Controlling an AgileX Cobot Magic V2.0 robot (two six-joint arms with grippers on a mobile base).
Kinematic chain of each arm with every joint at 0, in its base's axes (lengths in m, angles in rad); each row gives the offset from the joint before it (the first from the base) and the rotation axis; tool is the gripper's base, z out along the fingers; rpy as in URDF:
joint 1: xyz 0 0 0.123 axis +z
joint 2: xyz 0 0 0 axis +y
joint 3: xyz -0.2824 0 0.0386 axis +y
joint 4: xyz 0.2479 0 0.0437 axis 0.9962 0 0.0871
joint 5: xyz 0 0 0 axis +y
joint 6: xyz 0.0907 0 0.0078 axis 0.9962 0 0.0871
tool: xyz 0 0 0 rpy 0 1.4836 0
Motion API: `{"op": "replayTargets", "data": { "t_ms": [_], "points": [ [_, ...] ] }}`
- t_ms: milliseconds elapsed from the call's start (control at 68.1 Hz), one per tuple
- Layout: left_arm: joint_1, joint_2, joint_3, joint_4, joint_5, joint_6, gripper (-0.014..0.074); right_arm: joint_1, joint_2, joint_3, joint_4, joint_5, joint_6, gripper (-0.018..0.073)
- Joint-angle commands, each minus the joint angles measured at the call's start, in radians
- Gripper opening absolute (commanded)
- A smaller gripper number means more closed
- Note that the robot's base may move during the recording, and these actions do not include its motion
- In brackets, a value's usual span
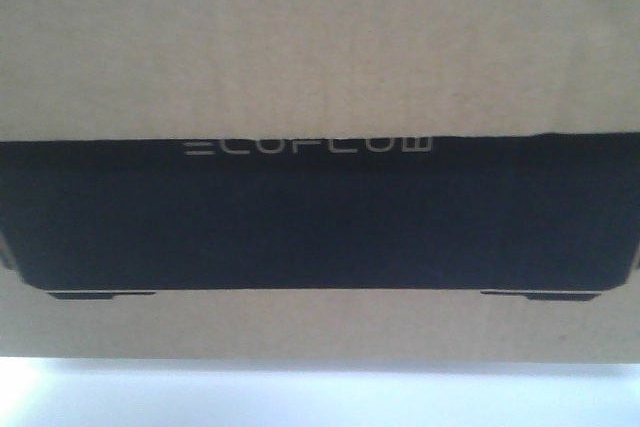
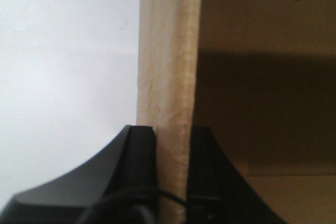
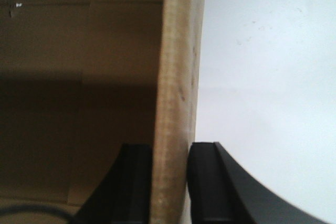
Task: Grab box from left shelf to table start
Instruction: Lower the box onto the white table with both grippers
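Pale white surface below and beside everything: a bright strip of the table (image 1: 320, 397) under the carton in the front view, plain white filling the outer half of each wrist view.

Filling nearly the whole front view, close to the lens: the box (image 1: 320, 47), brown corrugated card with a black panel and "ECOFLOW" lettering, lower edge just above the white strip. Whether resting on the table or held a little clear of it, impossible to tell.

Left gripper (image 2: 170, 177) pinched on an upright cardboard wall, one black finger outside, one inside the open carton. Right gripper (image 3: 170, 182) likewise closed down on the opposite wall, both fingers pressed to the card.

Handling, as a judgement: large and probably light if empty, contents unseen; walls stiff enough edge-on but liable to bow or tear under a narrow pinch; dry card, not slippery. Best hold likely as now, both side walls together, kept level.

Hidden or cut off: carton's sides and top, its floor in deep shadow, the arms, any shelf.
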Motion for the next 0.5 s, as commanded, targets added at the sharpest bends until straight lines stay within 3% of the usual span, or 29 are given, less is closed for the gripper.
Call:
{"op": "replayTargets", "data": {
  "t_ms": [0,249,484],
  "points": [
    [-0.002,0.076,-0.076,-0.06,-0.159,0.008,-0.0099,-0.014,0.081,-0.076,-0.078,-0.162,0.015,0.0057],
    [-0.002,0.275,-0.198,-0.06,-0.205,0.01,-0.0099,-0.014,0.302,-0.165,-0.078,-0.238,0.015,0.0057],
    [-0.002,0.365,-0.268,-0.06,-0.198,0.065,-0.0092,-0.014,0.365,-0.185,-0.062,-0.258,0.015,0.0061]
  ]
}}
